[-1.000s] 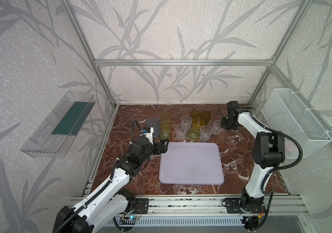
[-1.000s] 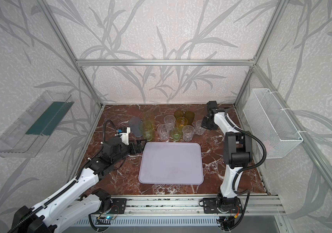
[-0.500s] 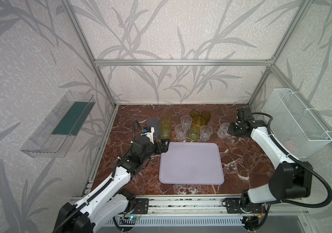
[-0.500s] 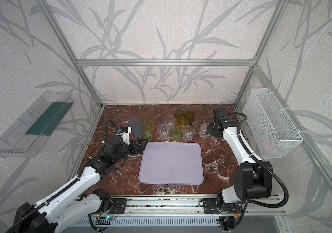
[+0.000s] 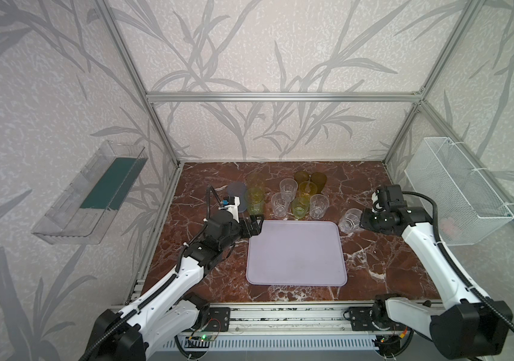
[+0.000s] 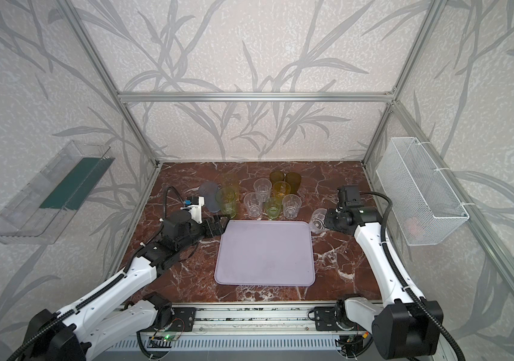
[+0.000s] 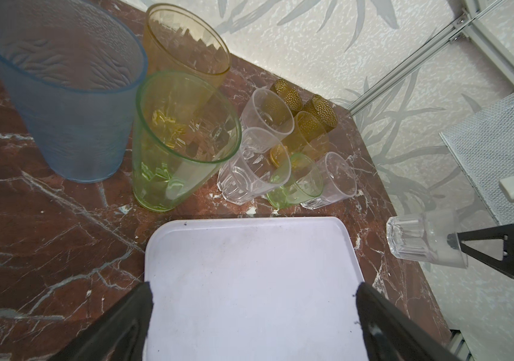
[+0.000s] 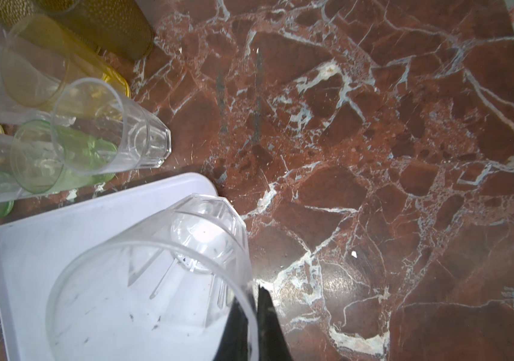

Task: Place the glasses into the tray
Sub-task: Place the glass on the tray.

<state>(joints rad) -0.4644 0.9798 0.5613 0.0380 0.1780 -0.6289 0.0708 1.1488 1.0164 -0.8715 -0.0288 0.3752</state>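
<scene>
Between both grippers: lilac tray point(image 5: 296, 250), flat on the marble tabletop point(image 5: 390, 259). Just beyond the left gripper point(image 5: 254, 226), its jaws spread wide at the tray's far left corner: 10 glasses point(image 5: 290, 197), upright, clustered. Pinched by its rim in the closed right gripper point(image 5: 362, 222): 1 clear glass point(image 5: 349, 220), tilted, beside the tray's far right corner.

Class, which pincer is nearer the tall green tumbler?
Left. The left pincer is open right beside the tall green tumbler; the right pincer holds a clear tumbler across the tray.
</scene>
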